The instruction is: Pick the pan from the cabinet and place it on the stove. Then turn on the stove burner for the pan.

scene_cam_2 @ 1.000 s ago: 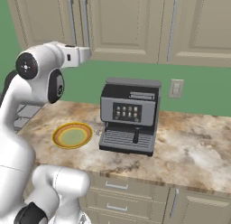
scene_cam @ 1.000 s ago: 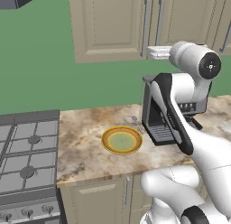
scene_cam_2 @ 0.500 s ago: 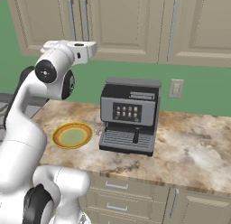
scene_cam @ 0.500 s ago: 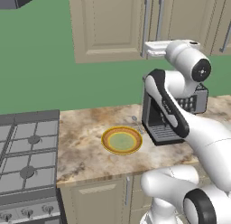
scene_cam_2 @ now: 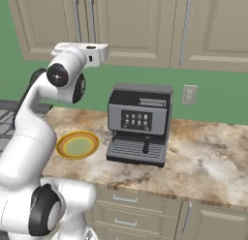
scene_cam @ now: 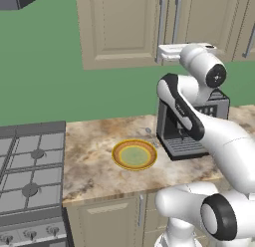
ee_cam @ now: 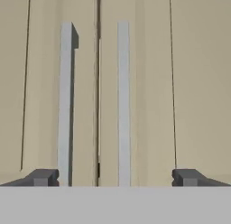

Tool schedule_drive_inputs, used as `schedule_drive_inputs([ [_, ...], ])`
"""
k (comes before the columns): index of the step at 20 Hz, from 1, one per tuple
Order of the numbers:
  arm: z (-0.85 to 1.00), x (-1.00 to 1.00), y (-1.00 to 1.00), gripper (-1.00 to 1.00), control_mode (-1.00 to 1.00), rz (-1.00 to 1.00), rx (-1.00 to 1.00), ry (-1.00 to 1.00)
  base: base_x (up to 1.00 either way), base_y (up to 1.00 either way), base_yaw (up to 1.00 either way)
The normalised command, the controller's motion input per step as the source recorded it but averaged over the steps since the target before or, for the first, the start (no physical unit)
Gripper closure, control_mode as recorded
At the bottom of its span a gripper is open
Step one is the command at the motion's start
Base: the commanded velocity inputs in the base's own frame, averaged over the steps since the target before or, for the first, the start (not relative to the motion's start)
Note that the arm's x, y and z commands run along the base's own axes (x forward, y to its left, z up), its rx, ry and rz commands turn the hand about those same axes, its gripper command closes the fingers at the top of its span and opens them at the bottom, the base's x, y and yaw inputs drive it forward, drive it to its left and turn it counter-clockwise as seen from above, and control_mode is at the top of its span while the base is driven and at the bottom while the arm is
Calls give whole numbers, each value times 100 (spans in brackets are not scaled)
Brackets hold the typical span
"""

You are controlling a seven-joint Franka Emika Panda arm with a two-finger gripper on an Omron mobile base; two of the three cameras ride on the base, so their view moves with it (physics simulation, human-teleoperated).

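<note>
The cabinet (scene_cam: 127, 29) hangs on the green wall at the far side, above the counter; it is beige-tan wood with panelled doors, all closed. Two long vertical silver bar handles (ee_cam: 66, 101) stand side by side, one on each side of the seam where two doors meet. The stove (scene_cam: 31, 179) sits at the left of the counter: a grey gas cooktop with dark square grates, round burner caps and small knobs along its near edge.

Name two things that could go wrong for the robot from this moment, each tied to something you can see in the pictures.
1. The open gripper faces two close bar handles on the closed cabinet; it might close on the wrong one or straddle both.
2. The coffee machine and yellow plate sit directly below, so a lowered elbow could knock them.
</note>
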Motion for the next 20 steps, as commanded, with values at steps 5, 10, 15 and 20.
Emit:
schedule_drive_inputs([
  [5,1,26,-6,-100,-100,0,0,-1,0,0,0],
  [10,0,30,0,-100,-100,0,0,-2,0,0,0],
  [15,0,35,0,-100,-100,0,0,0,0,0,0],
  [20,0,45,3,-100,-100,0,0,0,0,0,0],
])
